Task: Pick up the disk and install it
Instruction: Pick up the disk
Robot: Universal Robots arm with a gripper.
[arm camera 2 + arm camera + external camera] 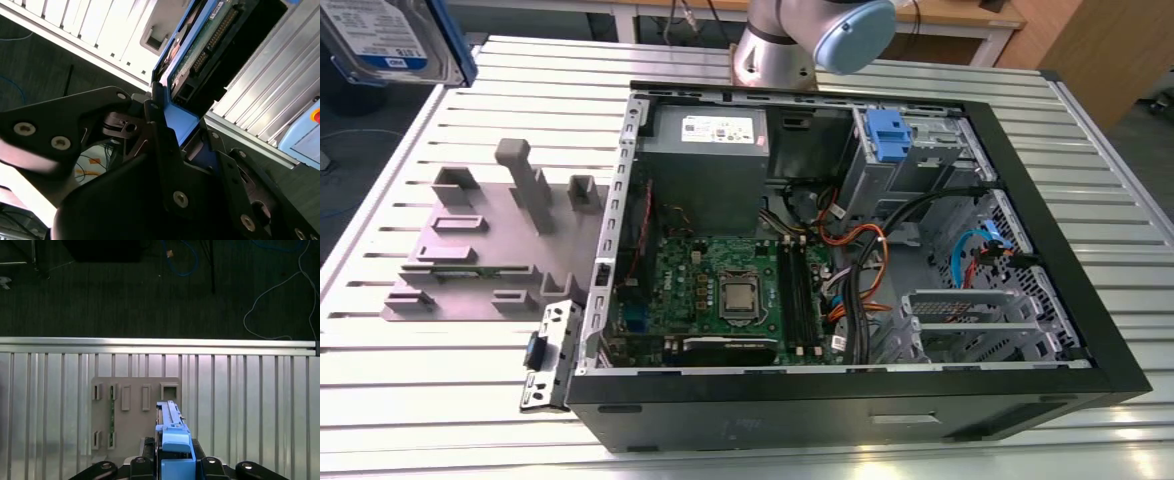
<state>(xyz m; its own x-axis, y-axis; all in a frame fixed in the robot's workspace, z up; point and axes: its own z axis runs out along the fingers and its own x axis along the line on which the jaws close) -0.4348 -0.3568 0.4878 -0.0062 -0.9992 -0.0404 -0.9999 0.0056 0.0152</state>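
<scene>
A robot arm [814, 35] stands at the top centre of the exterior view, behind an open computer case [1067, 250] lying on its side on a ribbed metal surface [440, 400]. The disk [380, 35], a silver drive with a blue-and-white label, hangs in the air at the upper left of the exterior view. It is well apart from the case and clear of the grey slotted holder [487, 240], which sits on the surface at the middle left of that view. In the second wrist view the claw [175, 117] is closed onto the blue carrier at the disk's handle end, clamping it from 2 sides, with the disk's green circuit-board side showing beyond. In the first wrist view the disk is seen edge-on, with the holder on the surface below it. Judging from this, the pick-up is done and the disk is in the carrying stage, with the install not yet begun. The likely target is the drive bay [887, 135] at the upper right of the case, where 1 blue carrier already sits. Which slot is free cannot be told. Installing would call for crossing over the case wall, squaring the carrier to the bay, and sliding it in straight without snagging the loose cables [854, 240] nearby.
</scene>
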